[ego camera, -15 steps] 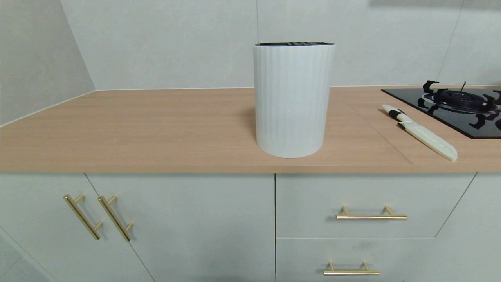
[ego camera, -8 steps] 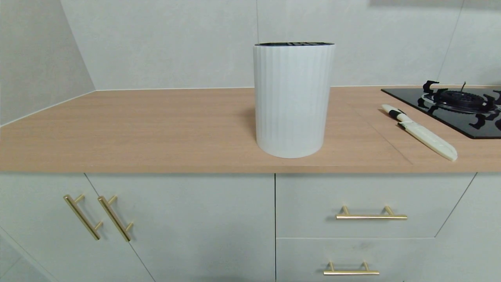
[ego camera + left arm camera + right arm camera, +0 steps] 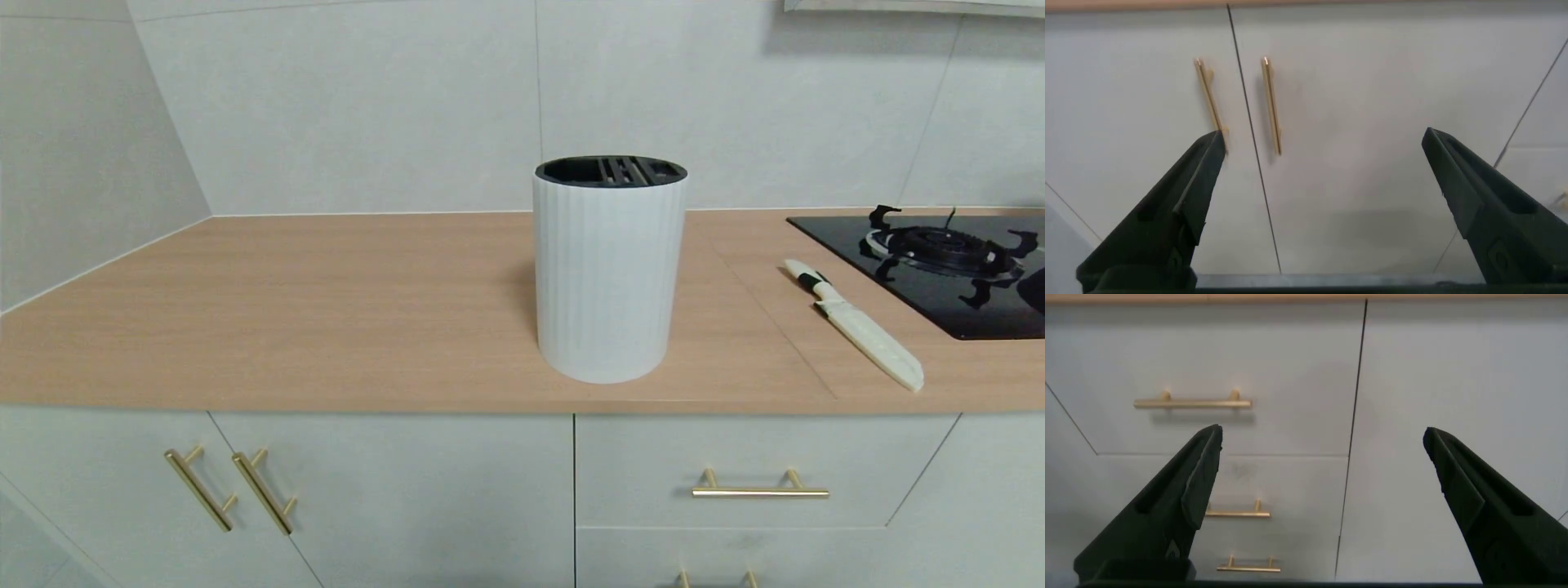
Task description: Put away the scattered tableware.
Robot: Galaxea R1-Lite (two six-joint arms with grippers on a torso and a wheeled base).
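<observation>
looking at this, both arms sit low facing the cabinet fronts (image 3: 1372,98): left gripper (image 3: 1321,137) has its jaws spread wide with nothing between them, right gripper (image 3: 1321,433) same. knife (image 3: 853,333) lies flat at the right of the head view on the countertop (image 3: 326,318), just beside the stove (image 3: 922,286), well apart from the slotted holder (image 3: 610,278) at centre. risk as i see it (only a guess): the blade lies flush, so a shallow pinch could slip or shove it off the front edge.

A broad stretch of counter (image 3: 326,310) runs left of the tall white holder (image 3: 610,278) (standing upright near the front edge). On its right a gap separates it from the knife (image 3: 856,324), which lies near the stove (image 3: 898,269).
</observation>
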